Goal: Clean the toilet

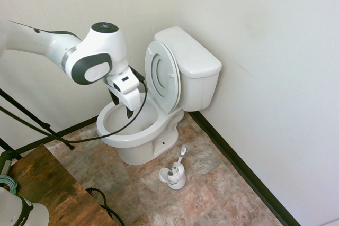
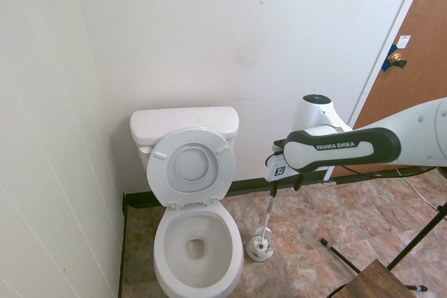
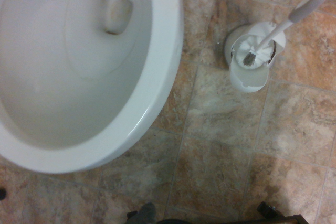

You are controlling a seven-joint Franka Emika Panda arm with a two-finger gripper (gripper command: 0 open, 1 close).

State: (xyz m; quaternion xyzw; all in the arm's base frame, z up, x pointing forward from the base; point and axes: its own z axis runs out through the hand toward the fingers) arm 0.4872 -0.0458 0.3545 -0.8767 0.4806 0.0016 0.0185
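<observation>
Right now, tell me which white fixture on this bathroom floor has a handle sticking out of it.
The small brush holder on the tiles beside the toilet: a thin brush handle leans out of it. The toilet is far larger, with its lid raised.

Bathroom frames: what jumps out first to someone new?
The white toilet in the corner, seat and lid raised against the tank, bowl open. The white arm reaches in beside it, its gripper open and empty, pointing down near the bowl's rim. On the tile floor beside the bowl stands a small toilet brush in its holder, untouched.
</observation>
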